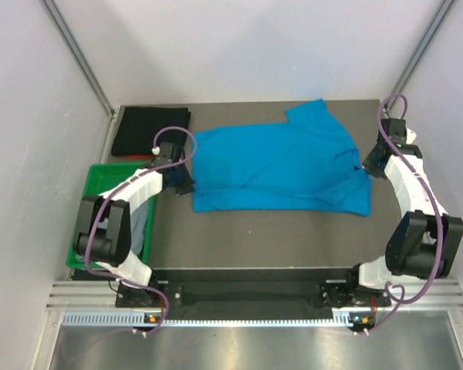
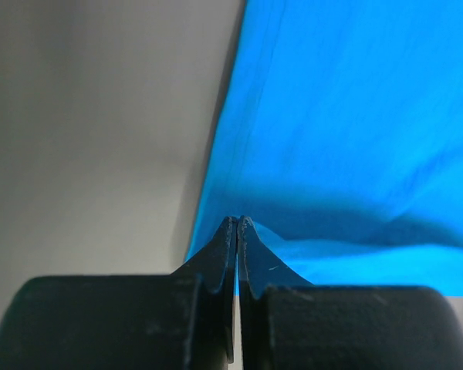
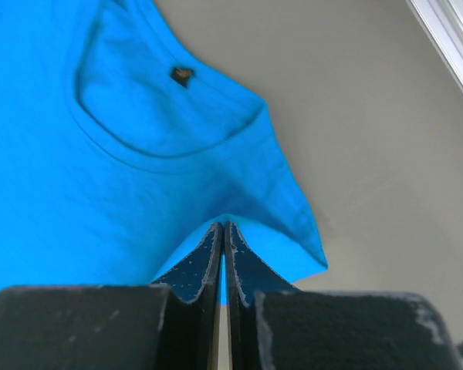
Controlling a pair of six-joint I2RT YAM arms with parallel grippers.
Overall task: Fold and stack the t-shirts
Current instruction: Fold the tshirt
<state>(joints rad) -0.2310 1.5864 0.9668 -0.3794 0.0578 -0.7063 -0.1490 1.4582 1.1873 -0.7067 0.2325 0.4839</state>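
My left gripper (image 2: 238, 222) pinches the blue t-shirt (image 1: 278, 166) at nine o'clock, my right gripper (image 3: 223, 226) at three. It looks soft and floppy, so I think edges are best.

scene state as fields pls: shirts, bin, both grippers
blue shirt: spread across the table, wrinkled
black shirt: folded, far left corner
grey shirt: in the bin, partly hidden
bin: green, at the table's left edge
left gripper: shut on the blue shirt's left edge
right gripper: shut on the blue shirt near the collar
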